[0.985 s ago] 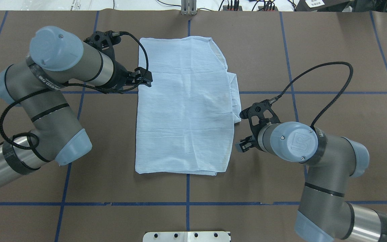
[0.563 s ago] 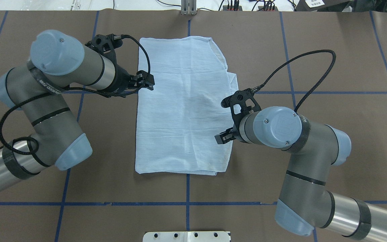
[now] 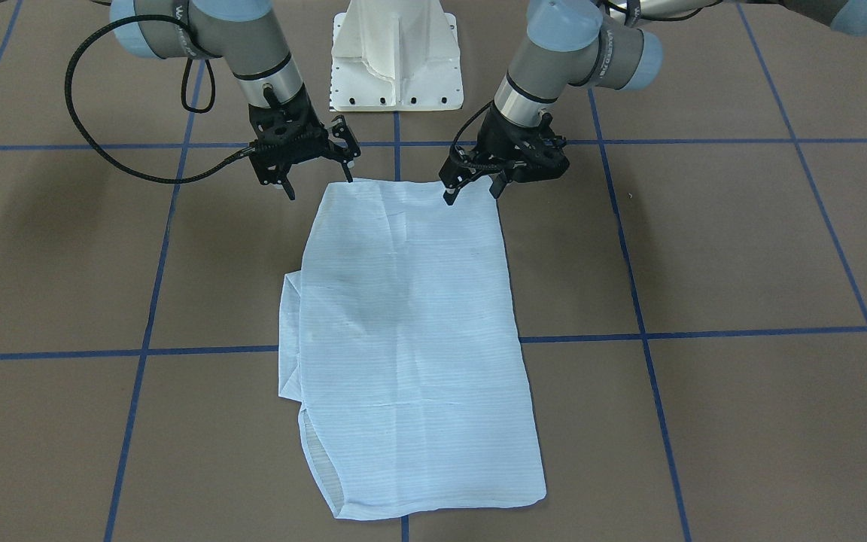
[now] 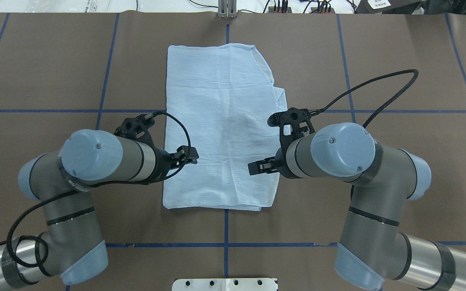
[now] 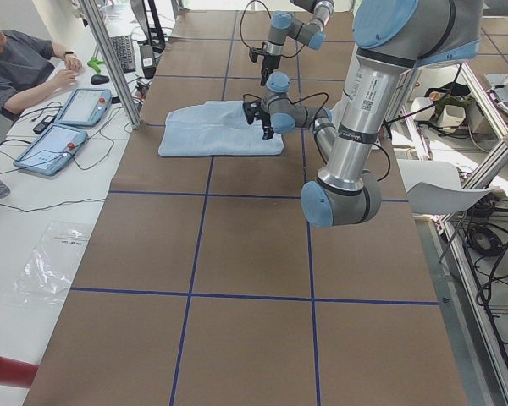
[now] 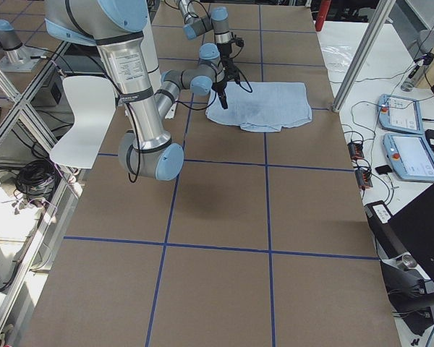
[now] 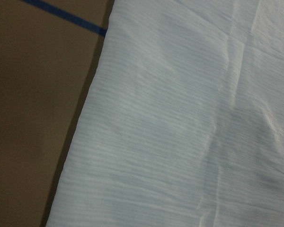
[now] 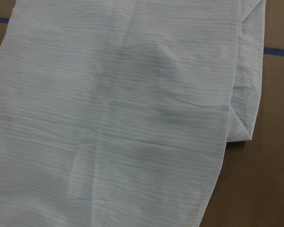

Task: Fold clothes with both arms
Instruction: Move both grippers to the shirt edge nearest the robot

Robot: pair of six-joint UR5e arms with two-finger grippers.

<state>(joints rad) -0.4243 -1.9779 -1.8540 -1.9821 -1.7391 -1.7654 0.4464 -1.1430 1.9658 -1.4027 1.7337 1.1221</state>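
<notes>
The light-blue shirt [image 4: 221, 121] lies flat on the brown counter [image 4: 338, 60]. It is folded into 1 long rectangle, with a strip of cloth poking out along its right edge. Both arms reach to the end of the shirt nearest the white pedestal [image 3: 396, 60]. The left tool [image 4: 186, 154] hangs over that end's left corner and the right tool [image 4: 257, 167] over its right corner. Each tool has its 2 fingers spread and is empty.
</notes>
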